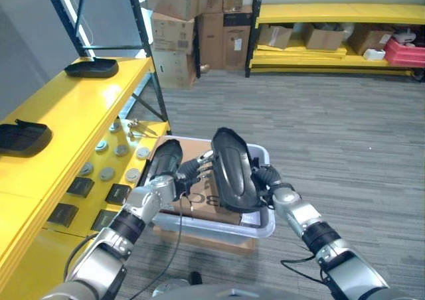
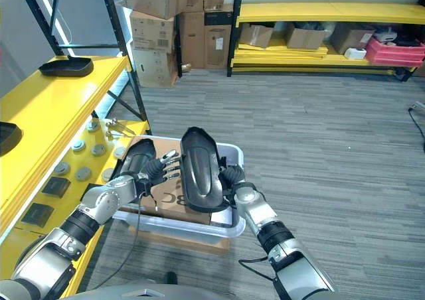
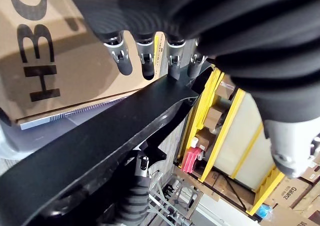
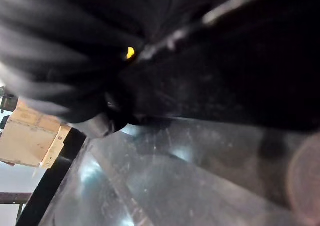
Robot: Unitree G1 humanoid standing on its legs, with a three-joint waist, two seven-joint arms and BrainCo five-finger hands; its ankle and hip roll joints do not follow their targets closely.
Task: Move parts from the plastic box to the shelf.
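A long black plastic part (image 1: pixel 232 170) is held up on edge over the grey plastic box (image 1: pixel 259 232), which has a sheet of cardboard (image 1: pixel 199 204) in it. My right hand (image 1: pixel 267 178) is behind the part on its right side, mostly hidden by it. My left hand (image 1: pixel 166 162) is open on the left, its straight fingers (image 3: pixel 146 61) reaching to the part's edge (image 3: pixel 100 151). To the left runs the yellow shelf (image 1: pixel 80 104), where two similar black parts (image 1: pixel 91 67) (image 1: pixel 23 137) lie.
A lower yellow shelf level (image 1: pixel 143 131) beside the box carries several round discs and flat black squares. A dark shelf post (image 1: pixel 149 54) rises at the shelf's corner. Stacked cartons (image 1: pixel 192 28) and another yellow rack (image 1: pixel 332 28) stand at the back across grey floor.
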